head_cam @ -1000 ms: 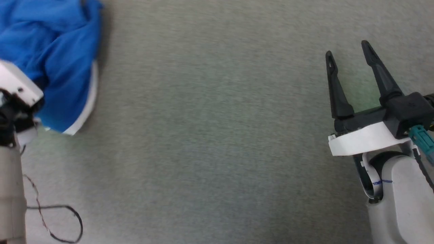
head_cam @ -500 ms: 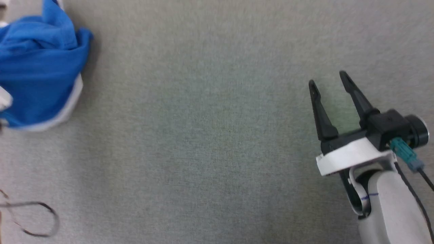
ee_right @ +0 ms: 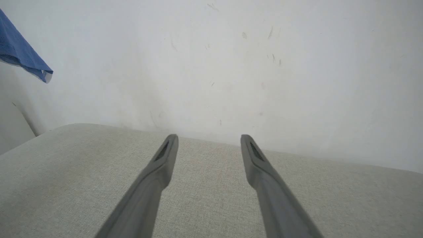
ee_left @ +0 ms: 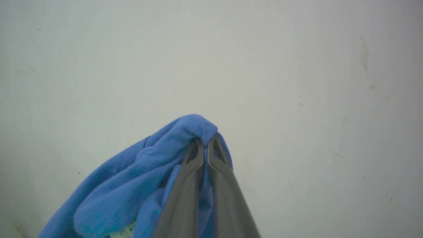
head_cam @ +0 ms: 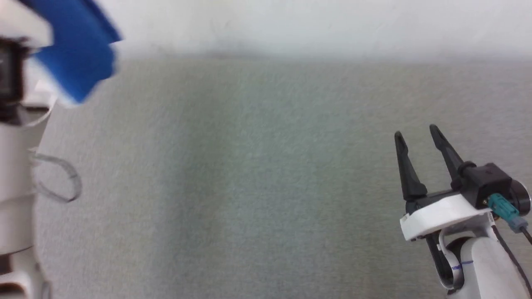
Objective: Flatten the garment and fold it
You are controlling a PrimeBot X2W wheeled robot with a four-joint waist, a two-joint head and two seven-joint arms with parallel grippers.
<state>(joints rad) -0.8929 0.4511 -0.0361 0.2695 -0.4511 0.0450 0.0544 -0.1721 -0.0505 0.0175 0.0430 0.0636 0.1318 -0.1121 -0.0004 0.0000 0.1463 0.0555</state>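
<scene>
soft blue garment, bunched, draping

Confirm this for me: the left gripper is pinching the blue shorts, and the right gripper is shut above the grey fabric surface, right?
Not quite: the right gripper is open above the grey fabric surface, jaws spread and empty, as the right wrist view shows. The left gripper does pinch the blue shorts.
</scene>
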